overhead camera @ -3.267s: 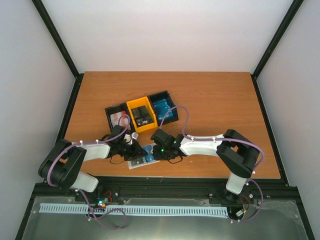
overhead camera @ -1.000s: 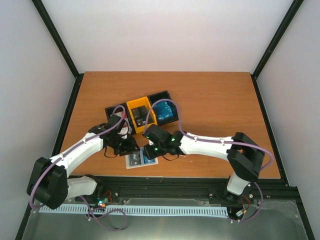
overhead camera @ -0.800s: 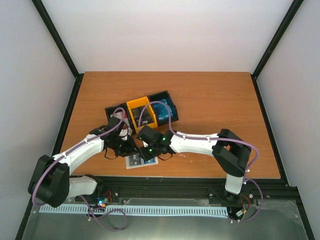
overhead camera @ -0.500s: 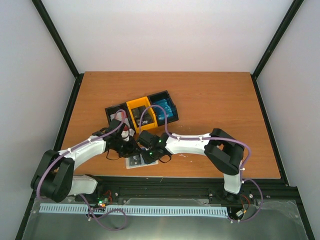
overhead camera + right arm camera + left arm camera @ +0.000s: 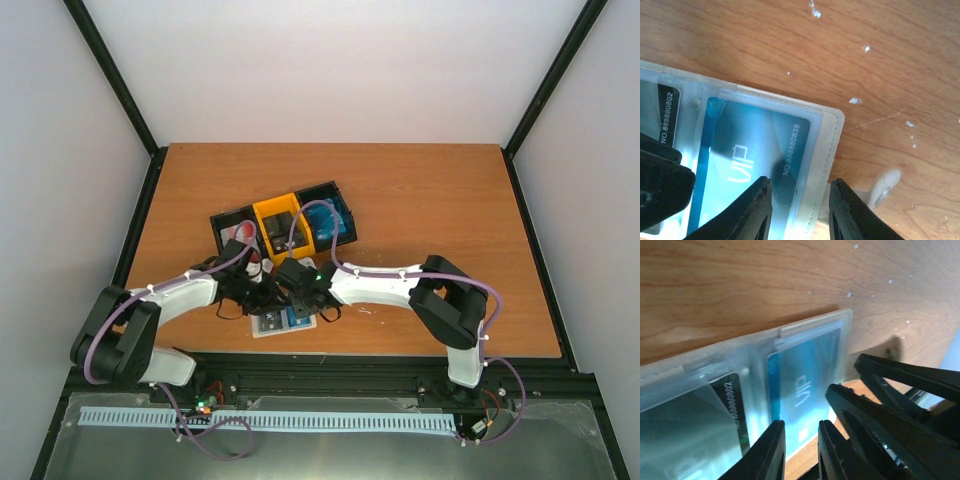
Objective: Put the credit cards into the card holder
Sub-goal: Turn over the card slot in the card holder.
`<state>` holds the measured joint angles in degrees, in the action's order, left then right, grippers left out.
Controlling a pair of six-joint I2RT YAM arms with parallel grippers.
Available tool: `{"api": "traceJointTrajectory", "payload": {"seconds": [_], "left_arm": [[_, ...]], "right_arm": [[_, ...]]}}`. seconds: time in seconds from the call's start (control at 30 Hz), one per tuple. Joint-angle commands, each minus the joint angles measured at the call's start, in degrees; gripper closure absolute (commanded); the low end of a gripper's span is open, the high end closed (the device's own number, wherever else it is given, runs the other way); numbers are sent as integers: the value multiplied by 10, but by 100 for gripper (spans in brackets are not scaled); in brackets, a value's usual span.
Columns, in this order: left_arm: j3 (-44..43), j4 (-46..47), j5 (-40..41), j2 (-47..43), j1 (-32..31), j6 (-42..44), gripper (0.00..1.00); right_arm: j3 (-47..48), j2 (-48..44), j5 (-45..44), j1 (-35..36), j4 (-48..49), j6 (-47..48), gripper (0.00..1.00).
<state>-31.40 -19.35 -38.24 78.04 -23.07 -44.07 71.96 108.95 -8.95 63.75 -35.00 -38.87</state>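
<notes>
The beige card holder (image 5: pixel 283 322) lies open near the table's front edge. In the left wrist view its rim (image 5: pixel 805 325) frames clear pockets holding a blue VIP card (image 5: pixel 800 375) and a black card (image 5: pixel 732 395). The right wrist view shows the same holder (image 5: pixel 832 130), blue card (image 5: pixel 740 145) and black card (image 5: pixel 667 112). My left gripper (image 5: pixel 262 298) (image 5: pixel 800 425) is slightly open just over the blue card's near edge. My right gripper (image 5: pixel 300 300) (image 5: pixel 800 181) is open, with its fingers straddling the holder's right edge. More card stacks lie in the tray.
A black-and-yellow three-compartment tray (image 5: pixel 262 215) stands just behind the holder, with red-and-white cards (image 5: pixel 237 235), black cards (image 5: pixel 285 232) and blue cards (image 5: pixel 330 222). The holder's snap tab (image 5: pixel 885 182) sticks out to the right. Both grippers crowd close together over the holder.
The left gripper has stayed over the holder. The right gripper has shifted slightly farther back over the holder's right half. The holder stays put.
</notes>
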Motion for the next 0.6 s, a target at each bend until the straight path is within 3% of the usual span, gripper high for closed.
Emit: {"api": "traceJointTrajectory", "payload": {"seconds": [0.0,0.37,0.57], "left_arm": [[-8,12,8,23,-15,2,79],[-34,-39,97,58,-49,12,83],[-35,-54,117,70,-51,13,91]], "right_arm": [[1,-1,0,-7,7,-18,66],[-42,-39,58,-28,67,-33,65],[-63,-56,80,-39,89,-43,65]]}}
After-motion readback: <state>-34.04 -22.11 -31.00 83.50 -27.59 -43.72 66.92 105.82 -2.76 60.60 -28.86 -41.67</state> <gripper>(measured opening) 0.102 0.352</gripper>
